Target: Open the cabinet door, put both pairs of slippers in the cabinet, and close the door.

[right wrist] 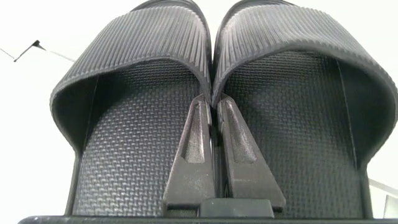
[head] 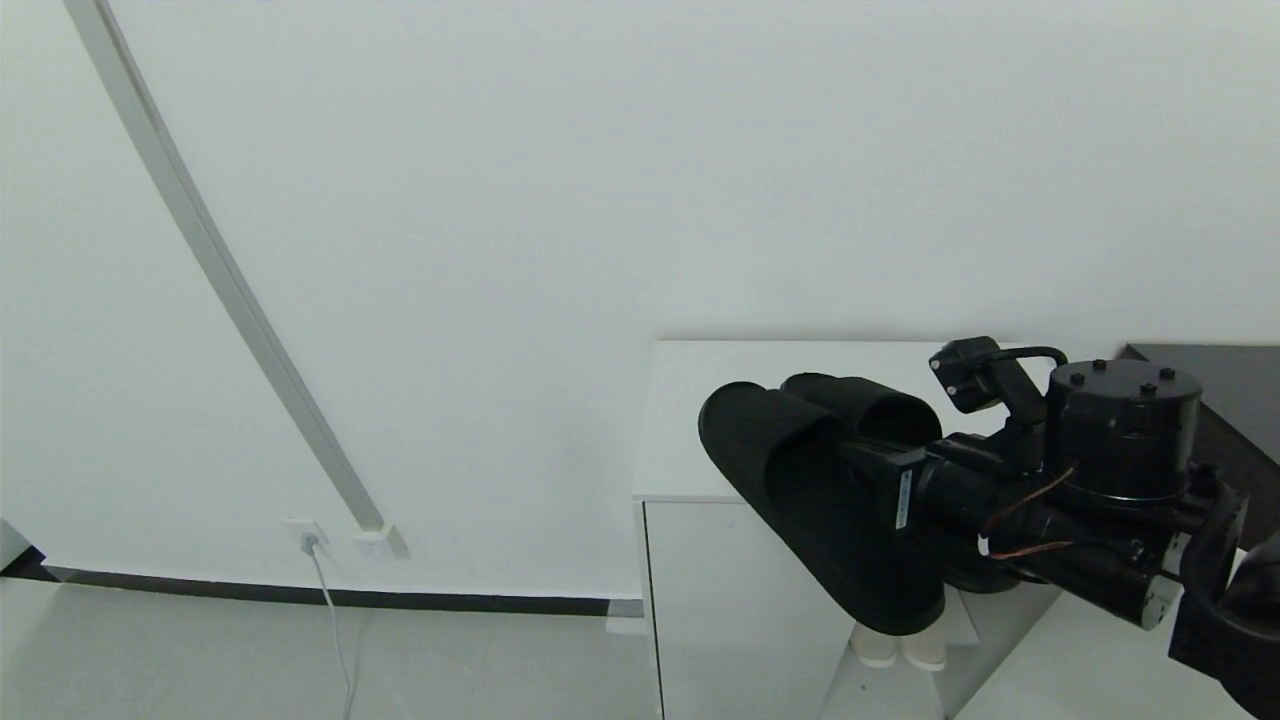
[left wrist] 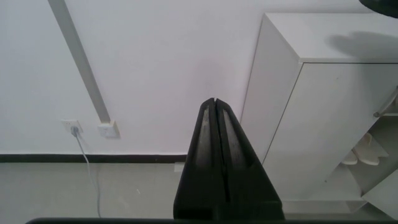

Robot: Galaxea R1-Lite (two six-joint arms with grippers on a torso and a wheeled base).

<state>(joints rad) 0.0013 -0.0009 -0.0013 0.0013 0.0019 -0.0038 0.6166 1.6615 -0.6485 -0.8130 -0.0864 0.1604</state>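
White wall, grey floor, wall socket (head: 305,535) low on the left. White cabinet (head: 680,440) stands against the wall, in front and to the robot's right.

- Right pincer (head: 880,470) is up at cabinet-top height, pinching the pair of black slippers (head: 810,480) by their 2 inner side walls, held side by side with the toes pointing away from the wrist. In the wrist view the fingers (right wrist: 199,134) are squeezed nearly together on those edges.
- Left pincer (left wrist: 214,102) is pressed together with nothing in it, held well left of the cabinet.
- White slippers (head: 900,648) already sit on a low shelf inside. The compartment looks open; the white panel at lower right is probably the swung-out door (head: 1050,660).

Risks:
- The grip is on soft rubber edges only, so 1 slipper could peel out if a toe catches.
- The pair is above the opening, so coming down it may clip the top edge or a shelf lip.
- A low insertion could shove the white pair.
- The arm could bump the open door.
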